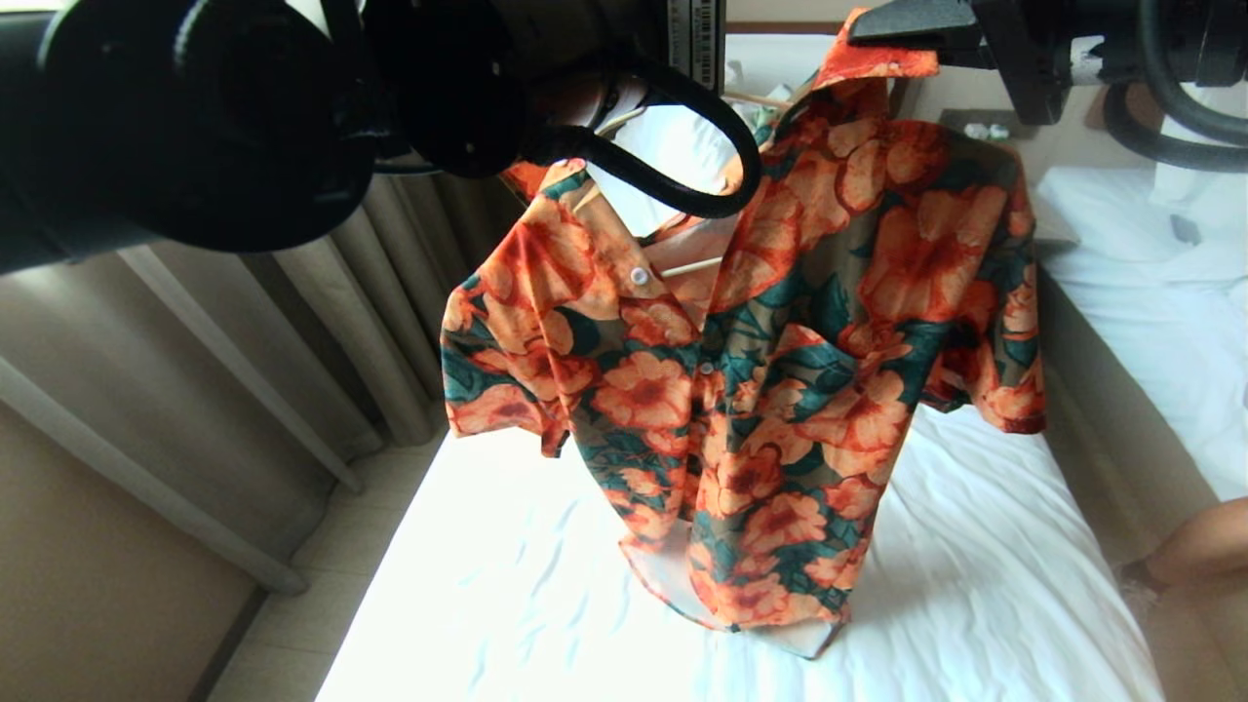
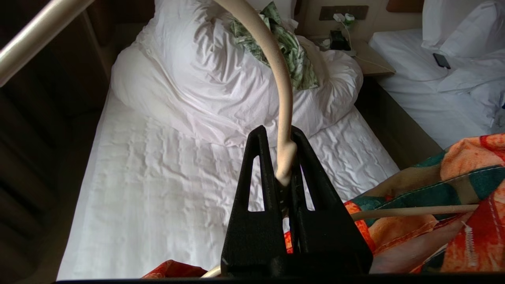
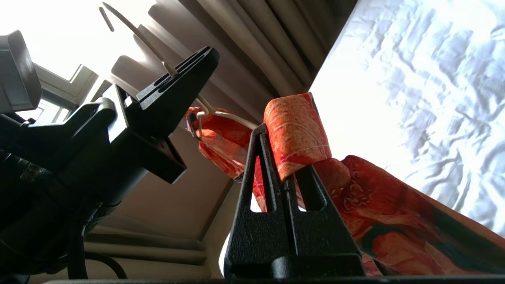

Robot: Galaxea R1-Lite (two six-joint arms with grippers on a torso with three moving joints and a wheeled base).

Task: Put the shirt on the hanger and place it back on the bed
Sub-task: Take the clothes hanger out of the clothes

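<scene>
- The shirt [image 1: 770, 390], printed with orange flowers and dark green leaves, hung in the air above the bed [image 1: 975, 585], its lower hem just reaching the wrinkled white sheet.
- The left gripper [image 2: 285, 157] was clamped tight on the neck of the cream hanger [image 2: 282, 98], just below the curved hook, holding it up over the mattress.
- One thin arm of the hanger ran inside the shirt's shoulder, and a short length of it showed in the open collar in the head view.
- The right gripper [image 3: 290, 157] was closed on a fold of orange fabric at the shirt's collar edge, lifting that side high beside the left arm.
- The shirt's front faced the head camera, two white buttons visible along the placket, both short sleeves drooping.
- At the head of the bed lay a bunched white duvet [image 2: 221, 90] with a green-and-white leaf-print garment [image 2: 292, 47] on top.
- Beige curtains [image 1: 322, 322] hung along the bed's left side; a second white bed [image 1: 1150, 322] stood to the right, beyond a narrow gap.
- A person's bare limb [image 1: 1204, 546] showed at the right edge of the head view.
</scene>
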